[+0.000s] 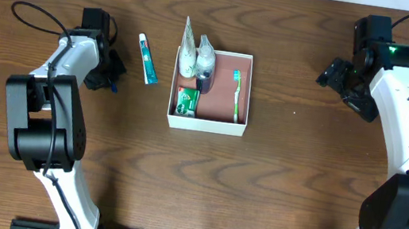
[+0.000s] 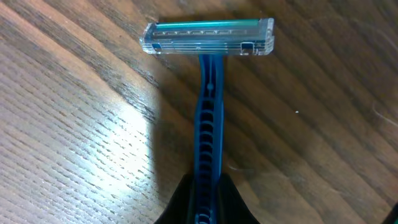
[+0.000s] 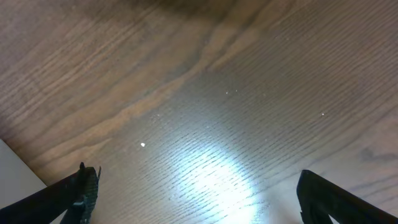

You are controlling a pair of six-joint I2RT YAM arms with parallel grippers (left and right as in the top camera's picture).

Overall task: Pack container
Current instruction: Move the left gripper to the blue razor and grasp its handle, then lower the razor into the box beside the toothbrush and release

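Between the jaws of our left gripper sits the blue handle of a razor, pinched shut near its tail; our right gripper hangs with jaws spread wide over bare table. We judge the packing partly done: a toothbrush, bottles and a green packet lie inside the container, while the razor and a toothpaste tube remain outside. The container lies between both sets of jaws, nearer the left, with the tube in the gap.

Bare brown wooden tabletop lies between the right gripper's spread fingers; a blue-handled, clear-headed plastic razor fills the left gripper's finger gap, jutting ahead.
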